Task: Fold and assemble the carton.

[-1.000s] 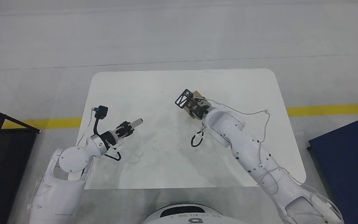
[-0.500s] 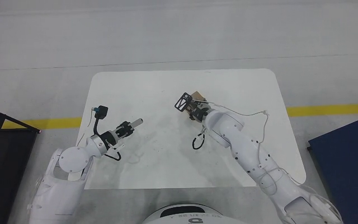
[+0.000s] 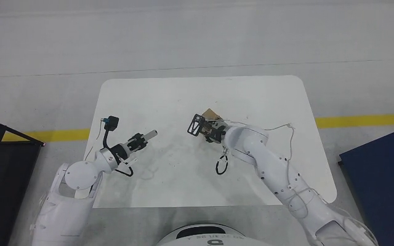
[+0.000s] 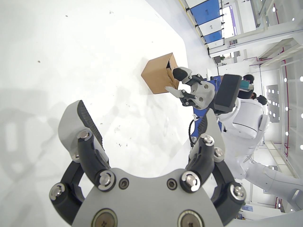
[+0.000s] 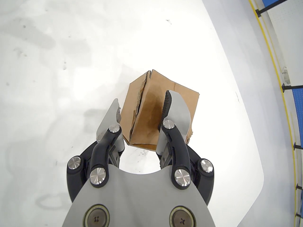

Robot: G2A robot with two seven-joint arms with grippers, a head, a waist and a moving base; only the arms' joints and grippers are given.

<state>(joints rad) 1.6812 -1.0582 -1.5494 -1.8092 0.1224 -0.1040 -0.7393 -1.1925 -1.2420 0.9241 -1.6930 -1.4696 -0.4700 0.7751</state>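
brown carton (image 3: 213,113) on the white table (image 3: 178,181), about mid-width and in the far half, standing as a small box with its open mouth turned toward the right arm

right gripper (image 5: 143,102) at that open end, part closed on the carton: one finger (image 5: 176,109) laid across the box by the mouth, the other pressed to the outer edge on the opposite side, cardboard caught between them, moderate gap left between the pads. firmness of the hold hard to judge. ragged torn cardboard edge along the fold between the two fingers in the right wrist view

same hold seen side-on in the left wrist view: black pad at the mouth, second fingertip low at the box's bottom edge, shadow right under the carton on the table

left gripper (image 4: 144,109) wide open, nothing in it, ribbed pads (image 4: 90,116) far apart, hovering over bare table on the left part, about mid-depth, well apart from the carton and pointing toward it

small dark specks scattered over the table top. yellow floor stripe (image 3: 61,134) past the table's left and right edges, dark blue panel (image 3: 369,166) on the floor to the right of the table
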